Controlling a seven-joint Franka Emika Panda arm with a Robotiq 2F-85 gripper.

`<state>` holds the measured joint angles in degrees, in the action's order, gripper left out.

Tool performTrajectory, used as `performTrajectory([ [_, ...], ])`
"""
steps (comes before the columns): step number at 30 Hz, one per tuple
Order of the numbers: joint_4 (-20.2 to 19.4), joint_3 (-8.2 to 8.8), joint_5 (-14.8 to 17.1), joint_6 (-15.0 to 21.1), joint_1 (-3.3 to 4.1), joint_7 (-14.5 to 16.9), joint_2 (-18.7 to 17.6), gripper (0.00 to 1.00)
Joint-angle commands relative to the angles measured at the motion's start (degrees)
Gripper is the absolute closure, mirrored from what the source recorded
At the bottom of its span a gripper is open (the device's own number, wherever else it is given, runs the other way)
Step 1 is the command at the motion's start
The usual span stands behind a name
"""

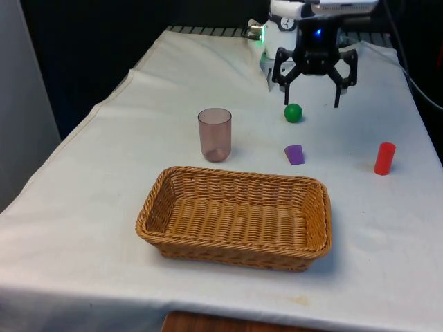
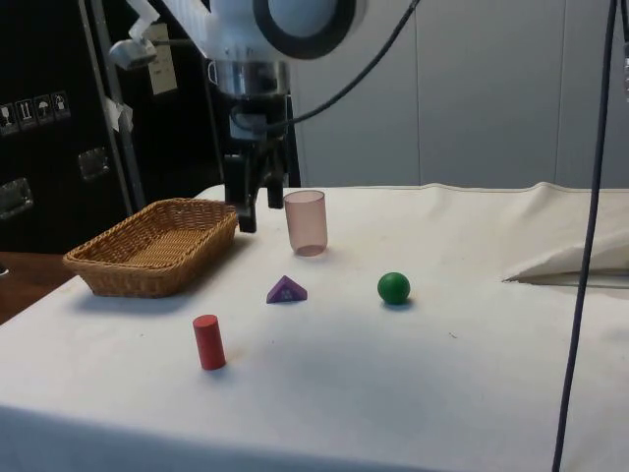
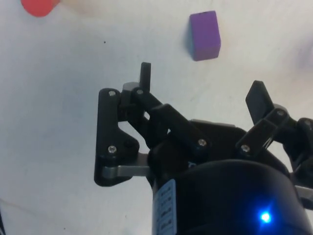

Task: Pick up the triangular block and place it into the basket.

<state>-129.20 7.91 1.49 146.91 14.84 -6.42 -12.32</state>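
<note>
Purple block [image 1: 294, 154] waited, untouched, beyond the basket [image 1: 235, 256].
My gripper [image 1: 313, 86] hung spread near the block; I judged it should descend toward six o'clock, straddling the block's flat sides.

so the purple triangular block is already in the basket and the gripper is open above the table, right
Not quite. The purple triangular block lies on the white cloth beside the wicker basket, not in it, as the front view shows. The gripper is indeed open above the table.
</note>
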Motion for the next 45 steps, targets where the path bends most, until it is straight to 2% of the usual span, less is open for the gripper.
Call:
performTrajectory([
  [1, -0.8, 0.11, -0.46, 1.38, 0.17, -0.46, 0.06, 0.0],
  [3, -0.8, -0.06, 0.0, 1.03, 0.0, 0.06, -0.11, 0.0],
  [6, -2.69, 0.0, -0.63, 4.07, 0.17, 0.46, -0.4, 0.0],
  [10, -4.01, -0.06, -0.57, 6.3, 0.17, 1.26, -1.03, 0.0],
  [11, -3.61, -0.11, -0.17, 4.87, 0.06, 1.32, -0.63, 0.0],
  [12, -4.3, -0.11, -0.52, 6.82, 0.17, 1.49, -1.2, 0.0],
  [15, -5.04, -0.23, -0.46, 9.0, 0.11, 2.52, -2.18, 0.0],
  [19, -5.1, -0.34, -0.34, 10.89, 0.06, 3.95, -3.38, 0.0],
  [20, -4.98, -0.29, -0.17, 9.91, 0.06, 3.78, -3.15, 0.0],
  [22, -5.16, -0.46, -0.11, 12.15, 0.0, 5.1, -4.24, 0.0],
  [29, -5.04, -0.8, 0.23, 14.27, -0.23, 7.45, -6.25, 0.0],
  [30, -4.98, -0.34, -0.17, 13.52, 0.06, 6.93, -6.02, 0.0],
  [31, -5.04, -0.86, 0.29, 14.78, -0.29, 7.96, -6.76, 0.0],
  [37, -4.7, -0.86, 0.29, 16.56, -0.46, 9.57, -8.54, 0.0],
  [38, -4.64, -0.86, 0.23, 16.84, -0.46, 9.74, -8.82, 0.0],
  [39, -4.7, -0.29, -0.17, 16.33, -0.06, 9.22, -8.65, 0.0],
  [40, -4.53, -0.8, 0.23, 17.13, -0.46, 9.91, -9.05, 0.0],
  [45, -4.18, -0.74, 0.11, 18.33, -0.46, 10.77, -10.31, 0.0],
])
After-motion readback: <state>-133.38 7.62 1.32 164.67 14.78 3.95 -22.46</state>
